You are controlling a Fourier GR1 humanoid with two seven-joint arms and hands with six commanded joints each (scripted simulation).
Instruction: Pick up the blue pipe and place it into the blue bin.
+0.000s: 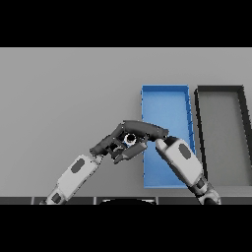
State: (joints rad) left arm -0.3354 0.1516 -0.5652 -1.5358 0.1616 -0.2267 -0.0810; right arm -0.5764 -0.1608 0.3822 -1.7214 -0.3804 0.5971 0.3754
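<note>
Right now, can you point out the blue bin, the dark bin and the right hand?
Blue bin (165, 101): head view, bare floor near its far end.
Dark bin (221, 133): head view, middle of its grey floor.
Right hand (142, 129): head view, on the fingers.

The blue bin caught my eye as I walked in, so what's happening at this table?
Both of the robot's hands meet just left of the blue bin. The right hand reaches across the bin's left edge, and the left hand comes up from the lower left. Between them sits a small round object, too hidden to identify; no blue pipe shows clearly. A dark bin stands to the right.
</note>
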